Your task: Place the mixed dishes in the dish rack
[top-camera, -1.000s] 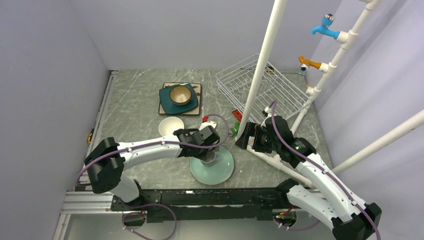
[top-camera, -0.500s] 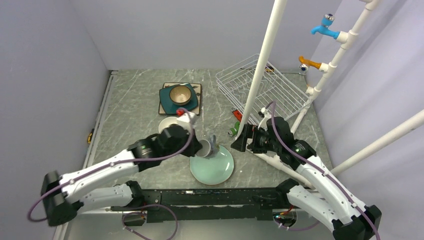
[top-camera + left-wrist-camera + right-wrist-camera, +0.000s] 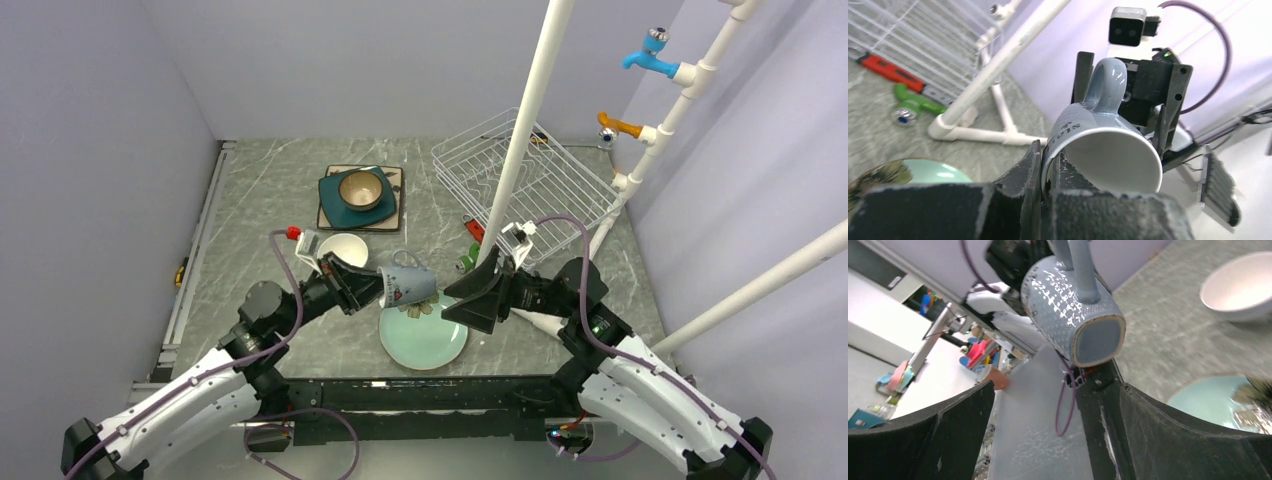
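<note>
My left gripper (image 3: 372,288) is shut on the rim of the small grey-white mug (image 3: 408,284), holding it sideways in the air above the mint-green round plate (image 3: 424,336); one finger is inside the mug (image 3: 1100,150), one outside. My right gripper (image 3: 462,298) is open, facing the mug's base (image 3: 1073,310) just to its right, not touching. The white bowl (image 3: 343,250) sits behind the left gripper. The brown glazed bowl (image 3: 360,188) sits on the teal square plate (image 3: 332,208), stacked on the cream square plate (image 3: 398,178). The dish rack (image 3: 560,182) stands at the back right.
A white pipe frame (image 3: 520,150) rises in front of the rack, its foot (image 3: 545,318) on the table beside my right arm. Small red (image 3: 474,230) and green (image 3: 472,253) items lie near the pipe's foot. Blue and orange taps (image 3: 648,52) sit on the right pipes.
My left gripper has lifted the mug off the mint plate and tipped it sideways. My right gripper swung left toward the mug.
</note>
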